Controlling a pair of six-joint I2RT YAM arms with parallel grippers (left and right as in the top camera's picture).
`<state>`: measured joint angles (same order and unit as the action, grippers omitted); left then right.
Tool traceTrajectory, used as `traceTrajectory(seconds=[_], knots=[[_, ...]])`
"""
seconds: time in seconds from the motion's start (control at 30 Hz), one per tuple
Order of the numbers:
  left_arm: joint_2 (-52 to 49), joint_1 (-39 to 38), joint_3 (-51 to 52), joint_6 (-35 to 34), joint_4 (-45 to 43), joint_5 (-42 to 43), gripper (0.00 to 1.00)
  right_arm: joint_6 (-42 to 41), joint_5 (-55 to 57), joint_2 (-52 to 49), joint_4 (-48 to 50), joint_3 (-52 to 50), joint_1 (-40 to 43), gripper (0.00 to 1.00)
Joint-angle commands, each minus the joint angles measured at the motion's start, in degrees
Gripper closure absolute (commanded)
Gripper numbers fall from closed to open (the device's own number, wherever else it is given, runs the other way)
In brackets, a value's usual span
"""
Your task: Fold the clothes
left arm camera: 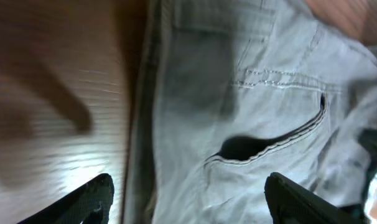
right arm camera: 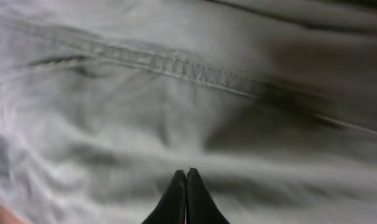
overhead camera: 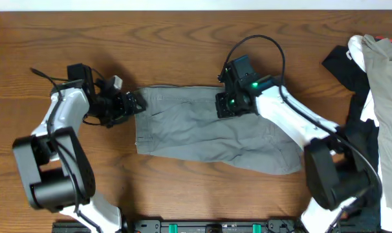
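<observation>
The grey-olive shorts (overhead camera: 202, 133) lie flat and creased on the wooden table, folded into a wide band. My left gripper (overhead camera: 132, 103) is open at the shorts' left edge. In the left wrist view its fingers (left arm camera: 188, 208) straddle the hem, above a stitched pocket opening (left arm camera: 269, 146). My right gripper (overhead camera: 223, 107) is over the shorts' upper edge, right of the middle. In the right wrist view its fingertips (right arm camera: 187, 177) are pressed together just above the fabric, near a stitched seam (right arm camera: 176, 65). No cloth shows between them.
A pile of other garments sits at the right edge of the table: a beige-tan one (overhead camera: 385, 71), a white one (overhead camera: 359, 55) and a black one (overhead camera: 341, 61). Bare wood (overhead camera: 183, 52) surrounds the shorts. The arm bases stand at the front edge (overhead camera: 209, 226).
</observation>
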<state>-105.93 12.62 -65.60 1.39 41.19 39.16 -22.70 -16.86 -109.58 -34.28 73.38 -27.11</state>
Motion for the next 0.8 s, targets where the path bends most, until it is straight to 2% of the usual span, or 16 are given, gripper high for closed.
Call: traceTrajectory(seconds=[0.0,0.13,0.3,0.57,0.63,0.77], knots=[[-2.8,-0.2,0.4,1.7,0.1,4.7,0.20,-9.6,-7.6,-4.3,1.5,0.0,0.5,0.99],[-5.8,-0.2,0.5,1.8,-0.1,0.9,0.20,-13.7,-11.5,-8.0,1.7,0.0,0.3,0.99],[-9.1,-1.4,0.6,1.8,-1.2,-0.8,0.19,-13.7,-11.9,-8.9,1.5,0.0,-0.3,0.99],[-11.6,-8.7,0.6,1.8,-4.3,-0.8,0.21,-13.7,-11.6,-8.9,1.3,0.0,-0.4,0.99],[-11.6,-10.3,0.5,1.8,-4.8,-0.8,0.29,-13.6,-11.6,-8.9,1.3,0.0,-0.4,0.99],[-11.6,-11.5,0.5,1.8,-4.8,-1.3,0.64,-13.4,-11.6,-8.9,1.2,0.0,-0.6,0.99]])
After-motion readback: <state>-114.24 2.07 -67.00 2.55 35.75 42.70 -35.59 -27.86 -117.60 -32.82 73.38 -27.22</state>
